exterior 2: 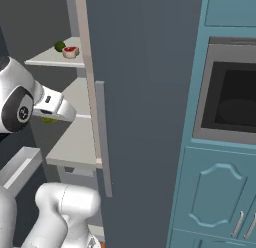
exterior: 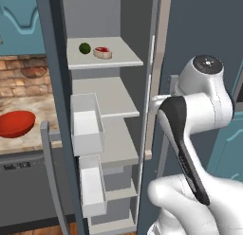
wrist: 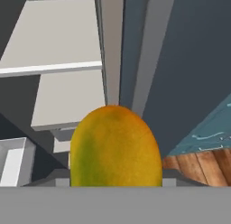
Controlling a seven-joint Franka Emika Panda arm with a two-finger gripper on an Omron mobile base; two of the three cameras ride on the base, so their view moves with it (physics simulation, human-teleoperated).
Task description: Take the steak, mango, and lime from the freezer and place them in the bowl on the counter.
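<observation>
A yellow mango with a green tinge sits right at my gripper, which is shut on it; the fingertips show on either side of the fruit. In the right base view a sliver of the mango shows under my hand, in front of the middle shelves of the open freezer. On the top shelf lie the dark green lime and, to its right, the steak. The red bowl rests on the beige counter left of the freezer.
Two white drawers stick out of the freezer's left side. The slate-blue freezer door stands close on the right, with a built-in oven and teal cabinets beyond. A dark dishwasher sits under the counter.
</observation>
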